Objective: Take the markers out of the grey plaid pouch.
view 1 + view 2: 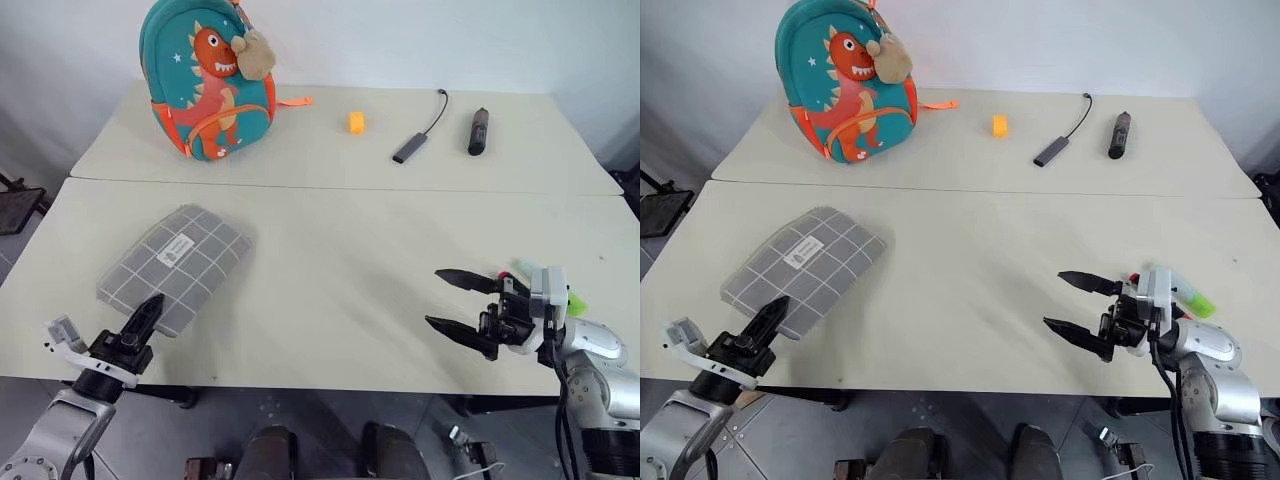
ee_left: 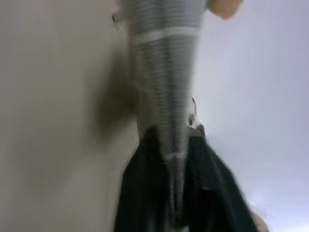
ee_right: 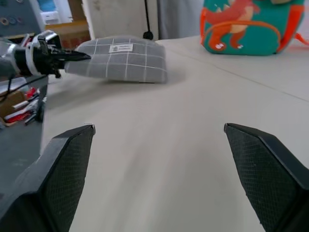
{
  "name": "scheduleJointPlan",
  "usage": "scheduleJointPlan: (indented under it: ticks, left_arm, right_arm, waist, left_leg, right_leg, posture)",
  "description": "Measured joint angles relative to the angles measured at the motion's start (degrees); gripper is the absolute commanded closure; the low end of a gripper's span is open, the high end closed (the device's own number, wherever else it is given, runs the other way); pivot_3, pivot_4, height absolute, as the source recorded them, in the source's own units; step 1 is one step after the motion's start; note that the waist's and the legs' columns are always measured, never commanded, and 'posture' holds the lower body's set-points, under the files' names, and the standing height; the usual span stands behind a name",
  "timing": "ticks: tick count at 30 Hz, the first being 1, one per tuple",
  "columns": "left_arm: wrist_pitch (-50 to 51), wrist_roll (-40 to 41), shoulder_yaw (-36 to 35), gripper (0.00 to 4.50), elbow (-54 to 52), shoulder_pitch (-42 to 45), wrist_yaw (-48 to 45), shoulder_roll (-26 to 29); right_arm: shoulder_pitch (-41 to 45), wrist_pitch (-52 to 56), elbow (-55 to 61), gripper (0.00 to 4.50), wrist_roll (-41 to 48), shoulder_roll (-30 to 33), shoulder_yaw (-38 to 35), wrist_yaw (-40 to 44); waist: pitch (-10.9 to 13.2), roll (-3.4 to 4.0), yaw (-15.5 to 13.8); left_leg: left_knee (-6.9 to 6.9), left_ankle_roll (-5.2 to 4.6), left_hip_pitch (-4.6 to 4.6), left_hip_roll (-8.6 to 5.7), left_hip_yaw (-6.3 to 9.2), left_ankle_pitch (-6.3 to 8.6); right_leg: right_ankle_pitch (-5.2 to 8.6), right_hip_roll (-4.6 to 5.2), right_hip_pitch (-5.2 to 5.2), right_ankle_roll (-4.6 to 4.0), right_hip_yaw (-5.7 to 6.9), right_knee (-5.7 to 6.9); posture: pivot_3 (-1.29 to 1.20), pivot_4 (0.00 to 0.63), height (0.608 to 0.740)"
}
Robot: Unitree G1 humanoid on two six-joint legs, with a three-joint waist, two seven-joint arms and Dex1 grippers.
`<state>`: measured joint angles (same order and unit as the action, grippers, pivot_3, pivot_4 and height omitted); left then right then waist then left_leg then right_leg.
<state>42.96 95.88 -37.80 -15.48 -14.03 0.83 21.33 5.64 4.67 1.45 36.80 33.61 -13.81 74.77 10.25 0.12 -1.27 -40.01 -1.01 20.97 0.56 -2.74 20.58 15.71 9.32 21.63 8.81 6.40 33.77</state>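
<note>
The grey plaid pouch (image 1: pixel 175 262) lies at the front left of the near table, its near end held up by my left gripper, label patch up. My left gripper (image 1: pixel 150 308) points level at the pouch's near edge, its fingers closed on the fabric; in the left wrist view the pouch (image 2: pixel 164 72) appears edge-on between them. At the front right, my right gripper (image 1: pixel 458 300) stands wide open and empty, pointing left across bare tabletop. Behind its wrist lie the markers (image 1: pixel 1192 297), a green end and a red end showing, the rest hidden by the hand. The right wrist view looks between open fingers toward the pouch (image 3: pixel 120 59) and the left gripper (image 3: pixel 72 56).
On the far table stand a teal dinosaur backpack (image 1: pixel 208 85), a small orange block (image 1: pixel 357 122), a grey stick with a black cord (image 1: pixel 410 148) and a thick dark cylinder (image 1: pixel 478 131). A seam divides the two tables. The near table's front edge runs just under both grippers.
</note>
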Motion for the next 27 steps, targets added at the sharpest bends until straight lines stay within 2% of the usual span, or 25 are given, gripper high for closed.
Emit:
scheduleJointPlan:
  ticks: [6,10,13,15,17,23,27]
  left_arm:
    - [-1.9,-3.2,0.1,1.19,-1.8,-1.5,4.1,2.9]
    - [-2.6,-12.3,-0.6,0.02,-3.7,-6.4,3.1,7.9]
    - [-5.5,-19.9,-2.4,0.02,-4.7,-10.2,-3.1,10.8]
    - [-9.0,-28.4,-3.4,0.02,-4.3,-16.0,-12.6,15.9]
    - [-16.5,-39.9,-2.5,0.02,-3.2,-21.3,-25.9,21.1]
    - [-35.8,-53.4,-2.9,0.02,6.2,-18.5,-48.9,22.3]
    - [-45.1,-61.0,-2.6,0.02,5.8,-17.7,-57.3,24.9]
  right_arm:
    - [2.7,-2.6,-3.0,0.0,-1.2,-0.9,0.1,0.4]
    - [2.9,-3.5,-3.2,0.0,-1.4,-0.8,0.2,1.5]
    - [2.8,-3.2,-3.0,0.0,-1.4,-0.5,0.4,2.3]
    - [2.4,-2.1,-2.3,0.0,-1.1,0.9,0.4,3.3]
    - [2.4,-1.4,-2.1,0.0,-0.9,2.1,0.4,4.2]
    - [2.7,-2.5,-7.0,0.0,-1.6,7.9,-0.5,9.4]
    - [-1.4,-2.8,-7.0,0.0,-1.3,11.6,-3.1,11.9]
  waist:
    - [0.0,0.01,0.6]
    - [0.0,0.02,1.3]
    - [0.0,0.02,1.4]
    - [0.0,0.03,1.4]
    - [0.0,0.05,1.4]
    - [0.0,0.22,1.3]
    - [0.0,0.22,1.3]
  left_leg:
    - [0.01,0.1,-0.02,0.04,-0.06,0.05]
    - [0.01,0.27,-0.03,0.28,-0.1,0.16]
    - [0.01,0.39,-0.01,0.43,-0.17,0.22]
    - [0.06,0.44,0.09,0.45,-0.63,0.25]
    - [0.1,0.47,0.24,0.48,-1.01,0.27]
    - [0.12,0.5,0.26,0.65,-1.18,0.33]
    - [0.17,0.42,0.25,0.69,-1.27,0.44]
  right_leg:
    - [0.05,-0.23,0.02,-0.09,-0.03,-0.02]
    - [0.13,-0.53,0.04,-0.25,-0.06,-0.04]
    - [0.23,-0.7,0.17,-0.42,-0.06,0.01]
    - [0.31,-0.75,0.39,-0.56,-0.08,0.09]
    - [0.39,-0.74,0.8,-0.7,-0.24,0.1]
    - [0.41,-0.79,0.94,-0.73,-0.23,0.13]
    - [0.4,-0.78,0.94,-0.71,-0.24,0.19]
  posture:
    - [0.0,0.15,0.74]
    - [0.0,0.15,0.74]
    - [0.0,0.15,0.74]
    - [0.0,0.15,0.74]
    - [0.0,0.15,0.74]
    - [0.0,0.15,0.74]
    - [0.0,0.15,0.74]
